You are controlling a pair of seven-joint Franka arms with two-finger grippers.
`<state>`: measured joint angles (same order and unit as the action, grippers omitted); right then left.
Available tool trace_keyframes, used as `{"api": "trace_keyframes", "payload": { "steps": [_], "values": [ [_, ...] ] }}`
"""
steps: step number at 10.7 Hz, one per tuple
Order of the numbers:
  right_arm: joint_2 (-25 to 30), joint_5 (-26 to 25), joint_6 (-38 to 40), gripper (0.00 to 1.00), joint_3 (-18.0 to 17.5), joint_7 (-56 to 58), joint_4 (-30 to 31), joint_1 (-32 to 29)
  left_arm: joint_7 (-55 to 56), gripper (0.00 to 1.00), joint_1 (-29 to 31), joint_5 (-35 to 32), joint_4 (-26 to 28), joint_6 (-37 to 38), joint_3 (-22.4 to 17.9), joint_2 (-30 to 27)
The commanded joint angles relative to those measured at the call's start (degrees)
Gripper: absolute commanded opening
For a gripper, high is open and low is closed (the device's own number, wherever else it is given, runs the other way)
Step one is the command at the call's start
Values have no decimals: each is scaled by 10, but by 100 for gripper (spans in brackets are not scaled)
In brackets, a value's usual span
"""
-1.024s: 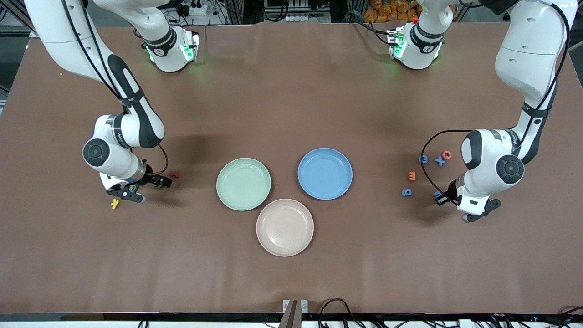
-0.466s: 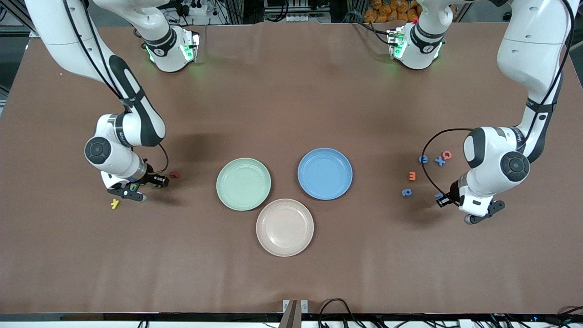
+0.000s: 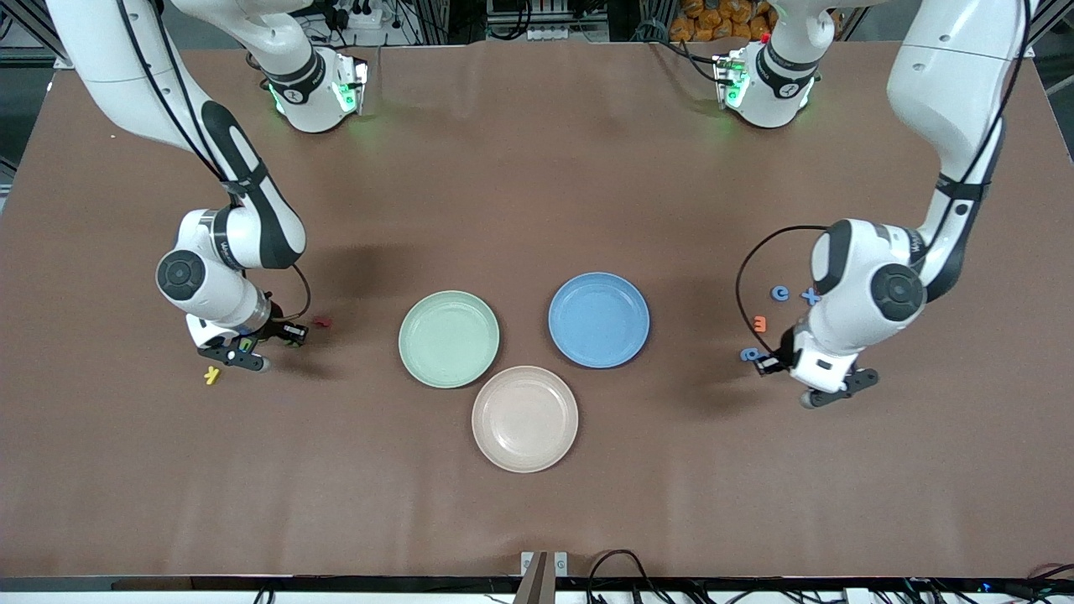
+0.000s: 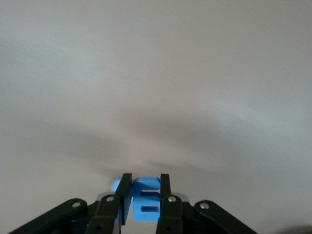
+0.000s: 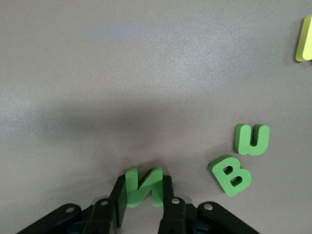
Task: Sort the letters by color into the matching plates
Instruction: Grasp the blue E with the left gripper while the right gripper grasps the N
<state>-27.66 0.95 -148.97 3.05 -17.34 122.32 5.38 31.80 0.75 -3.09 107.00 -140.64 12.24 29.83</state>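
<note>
Brown table mat (image 3: 537, 168) carried three plates at centre: green plate (image 3: 449, 339), blue plate (image 3: 599, 320), beige plate (image 3: 525, 419), all seen bare, so no letter was sorted yet.

Left gripper (image 4: 145, 201) was closed on a blue letter (image 4: 146, 197), held off the mat w/ another blue letter (image 3: 749, 355) just beside it toward the blue plate. Orange letter (image 3: 759, 323) and two more blue letters (image 3: 795, 294) lay near, on the arm-base side of that gripper. Judged next: carry to the blue plate; path looked free.

Right gripper (image 5: 142, 202) was closed on a green N (image 5: 142, 187), low over the mat. Green B (image 5: 230, 174) and green U (image 5: 252, 139) lay just to the right of its fingers; yellow letter (image 5: 304, 39) farther off. Dark red letter (image 3: 320, 320) sat between this gripper and the green plate, a possible snag on a low sweep.

Left to do, as judged: approx. all of the sorting.
</note>
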Motion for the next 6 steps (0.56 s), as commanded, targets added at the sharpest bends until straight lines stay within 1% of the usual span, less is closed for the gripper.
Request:
{"api": "trace_keyframes", "payload": {
  "steps": [1,3,5,6],
  "values": [
    [-1,-11,-3,21,-4,-5,6,-9,85,0,-74,1,1,11,1,-12],
    [16,-11,20,19,-4,-1,-3,-9,145,0,-124,1,-8,11,0,-9],
    [34,-11,130,20,-5,-5,-62,-6,172,0,-162,1,-8,11,-1,-8],
    [37,-10,169,20,-5,-6,-90,-4,189,0,-182,1,-8,11,-3,-6]
  ]
}}
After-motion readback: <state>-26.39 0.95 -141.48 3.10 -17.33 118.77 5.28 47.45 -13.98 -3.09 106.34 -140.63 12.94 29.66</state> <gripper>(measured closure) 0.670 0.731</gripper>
